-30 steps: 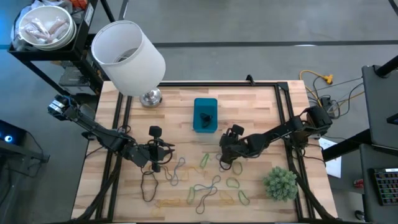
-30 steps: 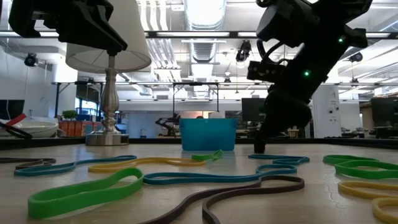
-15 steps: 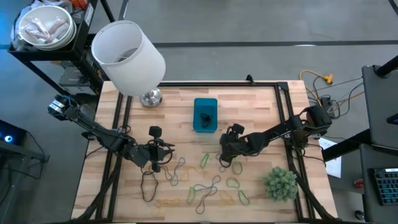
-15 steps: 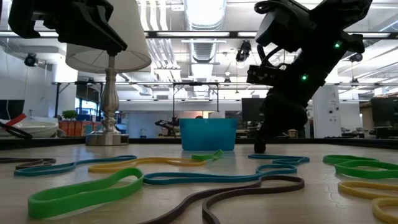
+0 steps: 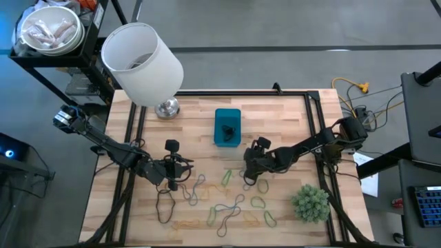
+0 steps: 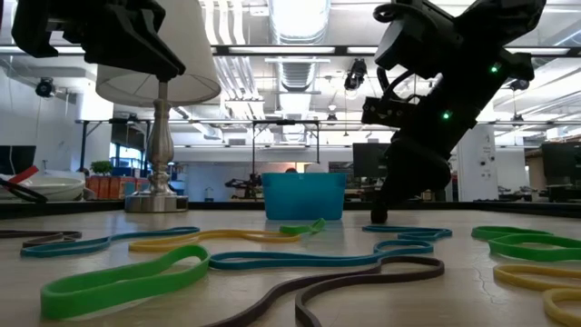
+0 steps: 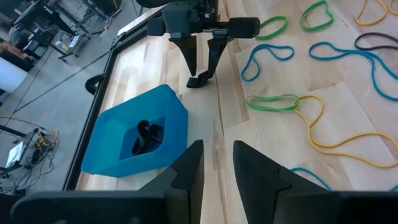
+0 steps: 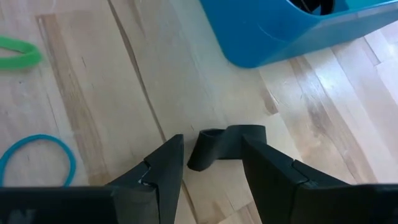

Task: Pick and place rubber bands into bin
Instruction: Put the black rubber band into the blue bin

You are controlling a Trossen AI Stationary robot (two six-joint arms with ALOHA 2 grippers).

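Black and curled, a small rubber band (image 8: 225, 147) lies on the wood between our right gripper's (image 8: 211, 177) spread fingers, at the blue bin's (image 5: 227, 127) five o'clock. Our left gripper (image 7: 216, 163), seemingly slightly parted, waits at its eight o'clock.

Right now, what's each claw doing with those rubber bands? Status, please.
Right gripper open, straddling small dark band on table beside blue bin. Left gripper empty, waiting near scattered bands. Nothing blocking.
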